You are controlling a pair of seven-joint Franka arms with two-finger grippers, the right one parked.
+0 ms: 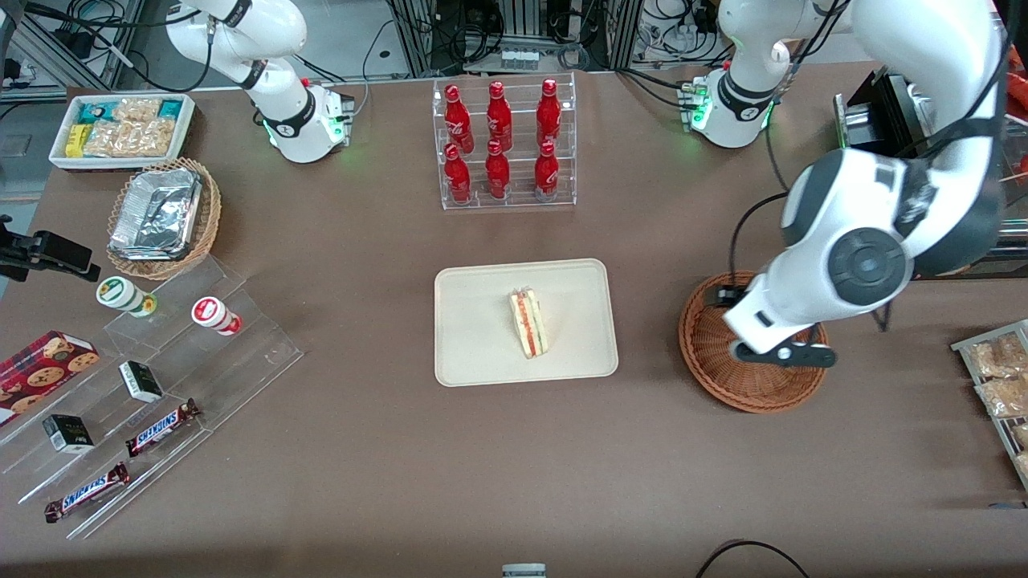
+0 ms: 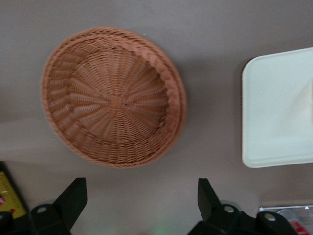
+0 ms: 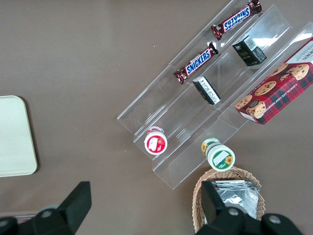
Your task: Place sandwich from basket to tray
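A robotics lab staged as a mock snack shop. A brown matte counter (image 1: 361, 449) carries a clear acrylic rack of red soda bottles (image 1: 503, 144), stepped clear acrylic shelves (image 1: 161, 385) with Snickers bars (image 1: 163, 426), and a white box of snack packets (image 1: 122, 128). Above the counter, white robot arm bases (image 1: 309, 124), aluminium framing and tangled black cables (image 1: 482, 32).

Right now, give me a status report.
End effector open, empty, above the basket. Sandwich on the tray. Basket empty. Nothing in the way.
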